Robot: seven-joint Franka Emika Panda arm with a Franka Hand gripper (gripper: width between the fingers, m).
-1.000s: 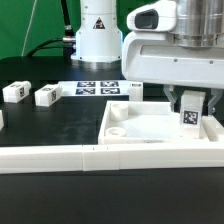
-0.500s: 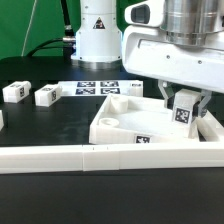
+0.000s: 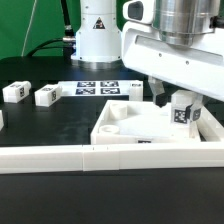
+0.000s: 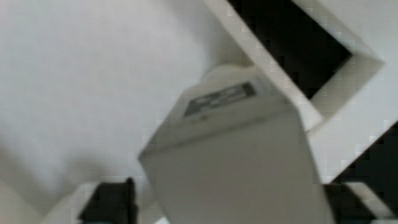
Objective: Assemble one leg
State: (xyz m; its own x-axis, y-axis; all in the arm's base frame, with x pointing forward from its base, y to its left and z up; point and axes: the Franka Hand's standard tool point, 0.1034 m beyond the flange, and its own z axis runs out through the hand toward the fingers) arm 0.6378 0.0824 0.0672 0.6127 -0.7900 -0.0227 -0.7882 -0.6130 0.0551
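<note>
Pincer (image 3: 183, 112) open around the leg (image 3: 183, 113), which stands upright on the panel (image 3: 135, 128), at a corner on the exterior view's right. We judge seating is left; spare legs (image 3: 47, 95) wait on the desk (image 3: 50, 125).

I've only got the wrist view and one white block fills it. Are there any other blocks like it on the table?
Observer: Yes. The exterior view shows one loose leg and a second loose leg on the black table, toward that view's left.
Operator: Where is mine relative to the big panel?
Observer: The gripper is open around the leg, which stands upright on the panel, at its near corner on the exterior view's right.
Operator: Anything in front of the panel?
Observer: A long white rail runs along its near side.
</note>
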